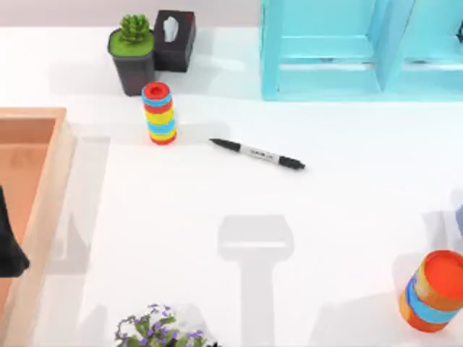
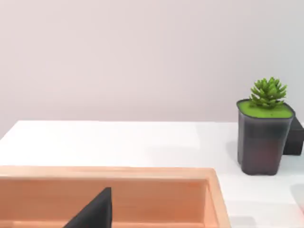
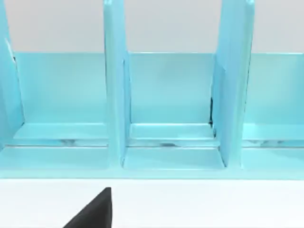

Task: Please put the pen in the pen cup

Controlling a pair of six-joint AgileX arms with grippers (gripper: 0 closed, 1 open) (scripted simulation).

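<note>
The pen [image 1: 258, 154] lies flat on the white table near the middle, its black body slanting from upper left to lower right, with a white-grey labelled middle. A narrow pale blue-purple sliver of the pen cup [image 1: 460, 219] shows at the table's right edge, above the orange cup. My left gripper [image 1: 9, 244] is a dark shape at the far left, over the wooden tray and far from the pen; a dark wedge of it [image 2: 95, 213] hangs above the tray. A dark wedge of my right gripper [image 3: 95, 212] faces the cyan shelf.
A wooden tray [image 1: 51, 181] runs along the left edge. A red-yellow-blue striped cylinder [image 1: 159, 113], a potted succulent [image 1: 133, 54] and a black tissue box [image 1: 175, 40] stand at the back left. A cyan shelf [image 1: 325, 50] fills the back right. An orange blue-banded cup [image 1: 434, 290] and purple flowers [image 1: 155, 332] sit in front.
</note>
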